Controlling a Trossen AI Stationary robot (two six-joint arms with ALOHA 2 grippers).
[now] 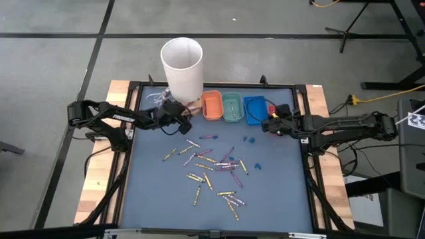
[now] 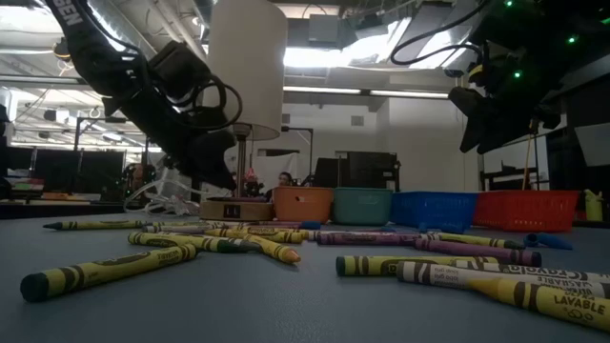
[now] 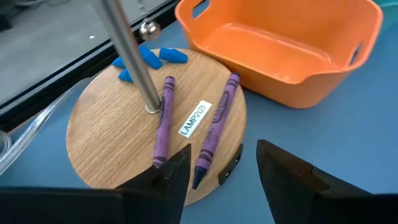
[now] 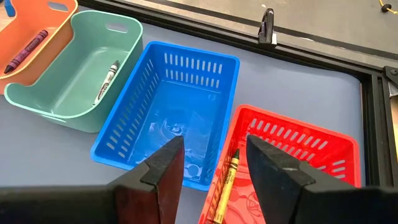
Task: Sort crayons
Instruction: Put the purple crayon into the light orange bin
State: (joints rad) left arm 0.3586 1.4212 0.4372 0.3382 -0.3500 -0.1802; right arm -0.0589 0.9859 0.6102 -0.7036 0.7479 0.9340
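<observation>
Your table (image 1: 153,199) is a big blue mat with a raised dark frame all around, so keep your arms inside that frame. At the back stands a tall white lamp (image 1: 182,64) on a round wooden base (image 3: 112,134). Its thin metal pole (image 3: 130,53) is right by your left pincer (image 3: 221,177), so move away slowly and do not bump it.

Next to the lamp sit four small bins in a row: orange bin (image 1: 212,105), green bin (image 1: 232,107), blue bin (image 1: 254,110) and red bin (image 4: 292,162). Their walls are low, so you can drop things in from above.

Your left pincer is partly open and holds nothing. It hangs just over the wooden base, where two purple crayons (image 3: 214,127) lie beside the pole. Your right pincer (image 4: 214,168) is also partly open and empty. It hovers over the blue and red bins.

Most of the crayons (image 1: 216,166) lie loose in the middle of the table, some crossing or touching each other. There is open room all around that pile.

I think the crayons are light, stiff and easy to snap. They are round, so they may roll or slip. Pinch one gently across its middle, on the paper wrap. Pick one at the edge of the pile first.
</observation>
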